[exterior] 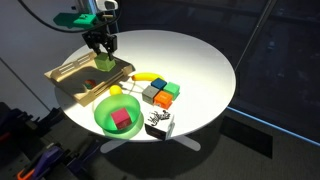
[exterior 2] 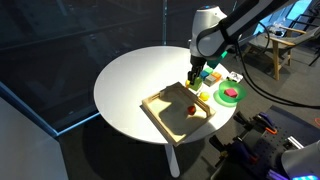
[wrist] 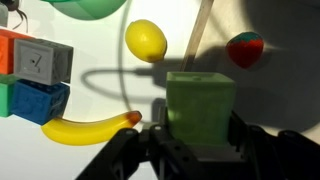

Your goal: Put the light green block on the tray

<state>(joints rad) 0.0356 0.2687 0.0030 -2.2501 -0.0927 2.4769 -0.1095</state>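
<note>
The light green block (wrist: pixel 200 100) is clamped between the two fingers of the tool (wrist: pixel 198 140), which is closed against its sides. The tool hides the block's lower part. In an exterior view it hangs at the edge of the tray (exterior: pixel 72 80) nearest the banana (exterior: pixel 150 77); whether it touches the wood is unclear. A red fruit (wrist: pixel 245 48) lies in the tray and a lemon (wrist: pixel 146 40) just outside its rim. Beyond the banana are coloured cubes (wrist: pixel 40 75), partly cropped, on the white tabletop (exterior: pixel 200 60).
</note>
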